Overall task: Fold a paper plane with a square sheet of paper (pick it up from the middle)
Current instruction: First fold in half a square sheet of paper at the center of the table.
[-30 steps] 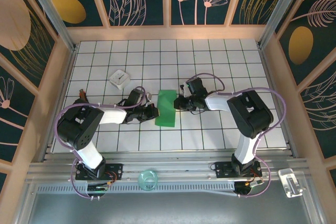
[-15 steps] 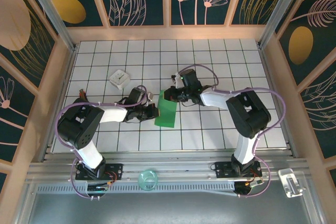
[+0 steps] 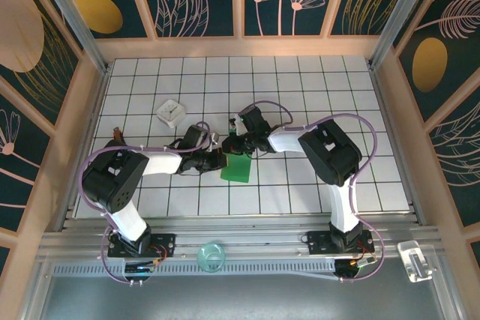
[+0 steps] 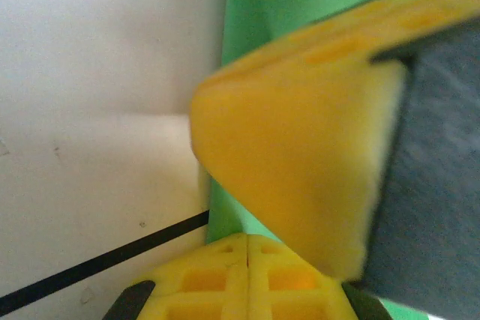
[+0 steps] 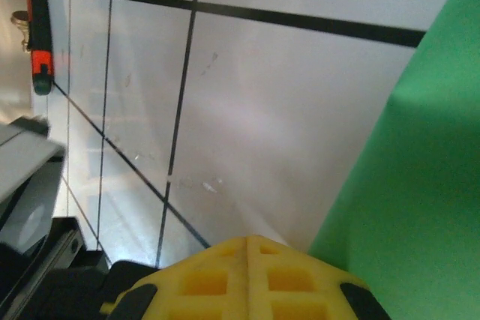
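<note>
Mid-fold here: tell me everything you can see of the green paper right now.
The green paper is thin, plain, bright green and matte, lying on the white tiled table as a narrow strip, apparently folded, running away from the arms. Its near end is bare; its far end is hidden under the shut right hand. The shut left hand sits at its left edge. Whether either pinches it I cannot tell.

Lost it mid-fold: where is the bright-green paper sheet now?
In the top view the bright-green folded paper lies at centre, the left gripper at its left edge and the right gripper over its far end.
</note>
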{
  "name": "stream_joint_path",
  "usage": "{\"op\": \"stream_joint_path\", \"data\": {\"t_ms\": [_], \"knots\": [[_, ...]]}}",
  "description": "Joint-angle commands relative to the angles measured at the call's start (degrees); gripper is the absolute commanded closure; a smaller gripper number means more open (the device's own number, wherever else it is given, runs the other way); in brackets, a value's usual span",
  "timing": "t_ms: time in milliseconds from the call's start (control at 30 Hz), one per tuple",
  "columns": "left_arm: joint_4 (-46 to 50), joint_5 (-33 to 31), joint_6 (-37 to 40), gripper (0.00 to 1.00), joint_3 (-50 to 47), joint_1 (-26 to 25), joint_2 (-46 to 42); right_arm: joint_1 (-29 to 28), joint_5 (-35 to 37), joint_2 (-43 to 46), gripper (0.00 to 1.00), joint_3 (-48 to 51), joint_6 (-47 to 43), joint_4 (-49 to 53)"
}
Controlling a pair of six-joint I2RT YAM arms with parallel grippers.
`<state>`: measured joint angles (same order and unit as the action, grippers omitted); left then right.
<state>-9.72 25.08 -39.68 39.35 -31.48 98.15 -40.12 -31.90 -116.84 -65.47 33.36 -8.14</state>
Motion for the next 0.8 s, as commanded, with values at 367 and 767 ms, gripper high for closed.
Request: {"op": "stream_joint_path", "data": {"t_ms": [367, 767], "knots": [[16.0, -5.6, 7.1, 1.00, -1.3, 0.0, 5.0, 3.5, 5.9, -4.8, 1.00, -3.9, -1.7, 4.9], [19.4, -6.5, 10.1, 1.00, -0.5, -1.3, 7.1, 5.8, 7.5, -7.6, 1.00, -8.1, -0.9, 5.3]]}}
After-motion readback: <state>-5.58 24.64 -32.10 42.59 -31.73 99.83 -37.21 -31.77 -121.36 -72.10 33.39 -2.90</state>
